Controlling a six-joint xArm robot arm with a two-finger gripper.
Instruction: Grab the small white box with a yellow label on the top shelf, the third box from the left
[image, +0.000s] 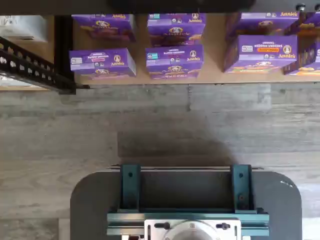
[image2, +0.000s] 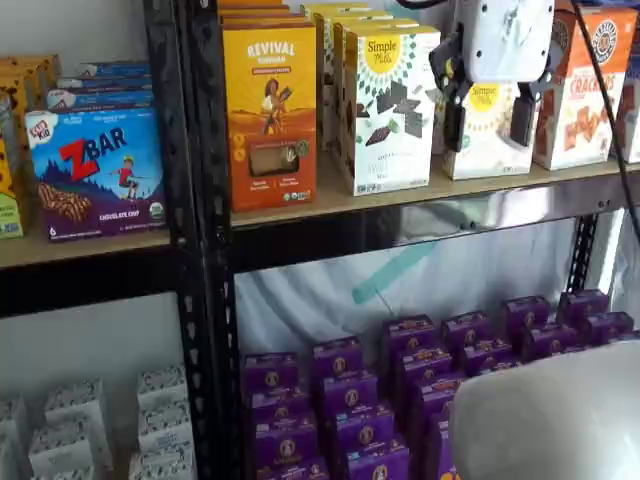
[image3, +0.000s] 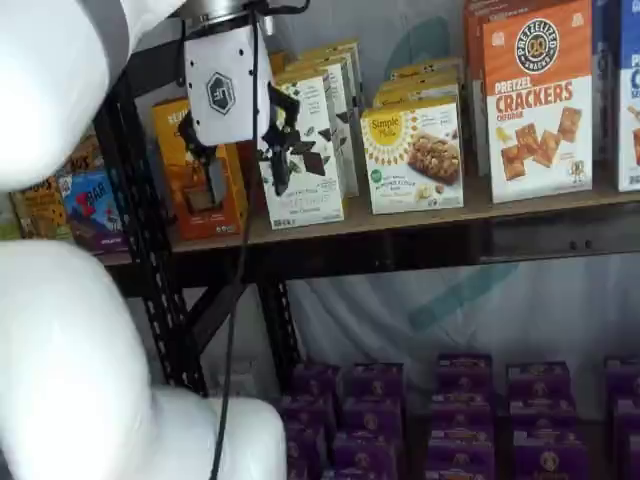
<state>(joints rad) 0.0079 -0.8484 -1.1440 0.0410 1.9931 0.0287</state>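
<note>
Black steel shelving filling both shelf views, with the top shelf (image2: 420, 200) (image3: 400, 222), a tan board behind a dark front rail, crossing mid-frame. Large white arm segments (image3: 70, 330) blocking the left side of a shelf view. Rows of purple Annie's boxes (image2: 400, 400) (image3: 460, 410) (image: 175, 55) low in both shelf views and along the shelf seen in the wrist view, above grey plank flooring (image: 160, 125) and the dark mount with teal brackets (image: 187, 200).

On the top shelf, in a row: orange-yellow Revival box (image2: 270, 115), taller white Simple Mills box with dark chocolate squares (image2: 390, 110) (image3: 305, 150), then the small white box (image2: 490, 135) (image3: 415, 155) with its yellow round logo, and an orange pretzel crackers box (image3: 535, 100) (image2: 590, 90) beyond.

White-bodied gripper (image2: 490, 122) (image3: 238, 165) hanging from the upper edge in both shelf views, black fingers spread wide with a plain gap, holding nothing. In one shelf view, upper right, positioned directly in front of the small white box, a finger to either side of the yellow logo, covering the box's upper part. In the other, upper left, out in front of the shelf and apart from the box, which sits right of centre, fully visible. Contact not evident.
</note>
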